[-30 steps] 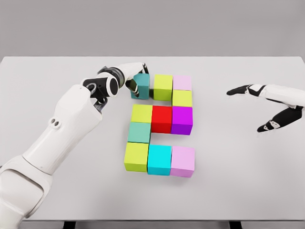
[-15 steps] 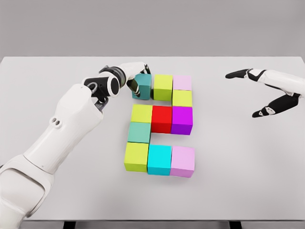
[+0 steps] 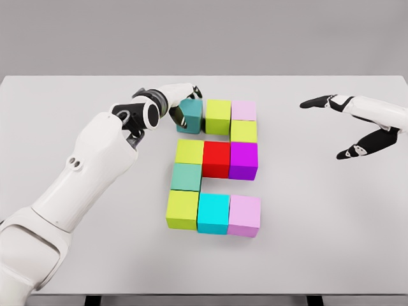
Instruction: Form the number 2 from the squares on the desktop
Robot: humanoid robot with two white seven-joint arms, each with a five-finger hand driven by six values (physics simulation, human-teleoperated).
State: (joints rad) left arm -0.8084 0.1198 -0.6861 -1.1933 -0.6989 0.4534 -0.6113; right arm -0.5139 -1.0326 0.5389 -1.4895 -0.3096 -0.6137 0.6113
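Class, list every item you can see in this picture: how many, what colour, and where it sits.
Table: one, white, fills the view.
Teal cubes: two; dark one top left of the figure, lighter one lower left.
Yellow-green cubes: four; top middle, right, middle left, bottom left.
Pale pink cubes: two; top right, bottom right.
Red cube: one, centre.
Purple cube: one, middle right.
Cyan cube: one, bottom middle.
Left hand: white, on the dark teal cube.
Right hand: white, open, far right.

Bright, even sim light from above; soft faint shadows under cubes (image 3: 215,167) on table (image 3: 319,242); no glare, slight blur.
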